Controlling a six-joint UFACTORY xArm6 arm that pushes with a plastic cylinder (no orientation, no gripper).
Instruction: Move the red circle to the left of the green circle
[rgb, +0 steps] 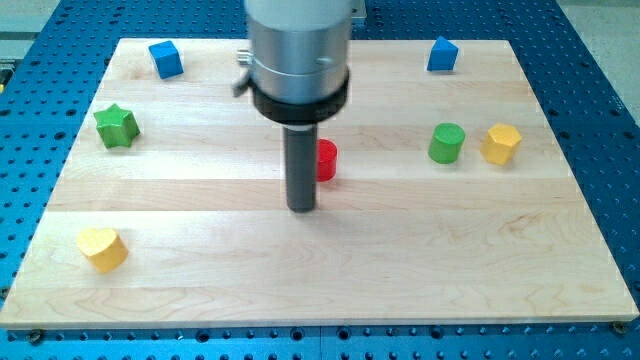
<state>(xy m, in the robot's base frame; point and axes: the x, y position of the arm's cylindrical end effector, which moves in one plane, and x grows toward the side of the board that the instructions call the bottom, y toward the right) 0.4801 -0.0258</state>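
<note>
At mid light-wood surface (400, 270): our tip (302, 209) sits just left of the red cylinder block (326, 160).
Green cylinder block (447, 143) well to the view's right; no jaws on this rod, so no grip state.

Tip (302, 209) just left of and below the red circle (326, 160) — green circle (447, 143) well to its right, beside yellow block (501, 144).
</note>
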